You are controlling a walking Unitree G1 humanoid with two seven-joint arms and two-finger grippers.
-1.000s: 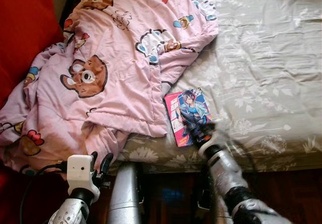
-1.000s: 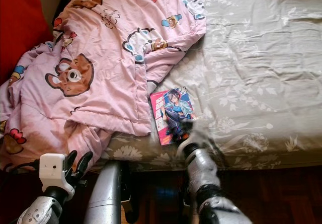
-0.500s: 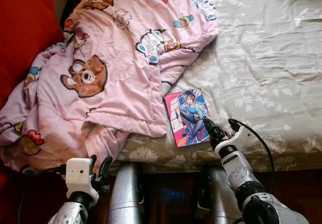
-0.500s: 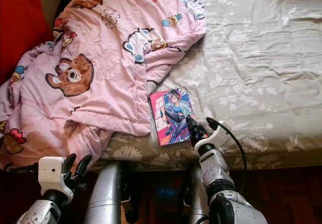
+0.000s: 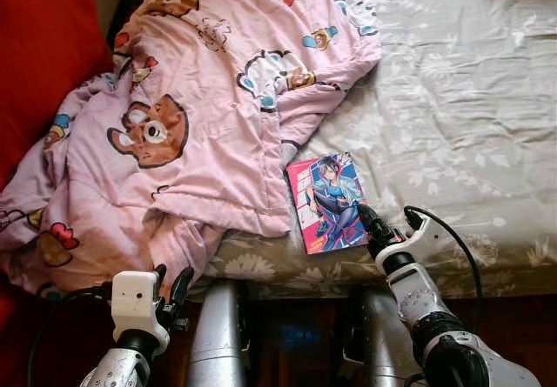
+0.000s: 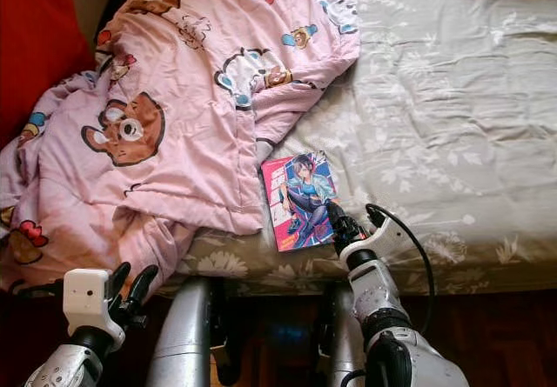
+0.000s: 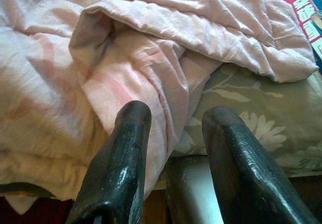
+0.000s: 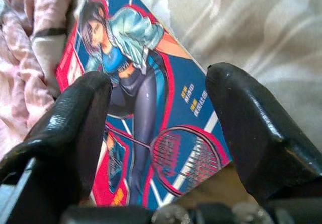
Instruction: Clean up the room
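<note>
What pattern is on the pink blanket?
Cartoon bears and other small characters on the pink blanket; clearest in the left eye view.

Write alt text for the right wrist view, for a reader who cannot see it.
The right gripper, its two black fingers open, is poised over the near corner of a comic book whose cover shows a figure with a badminton racket. The book lies on a grey floral bedsheet, beside a pink quilt.

Pink quilt (image 5: 209,135) crowds the book's (image 5: 329,203) left edge.
</note>
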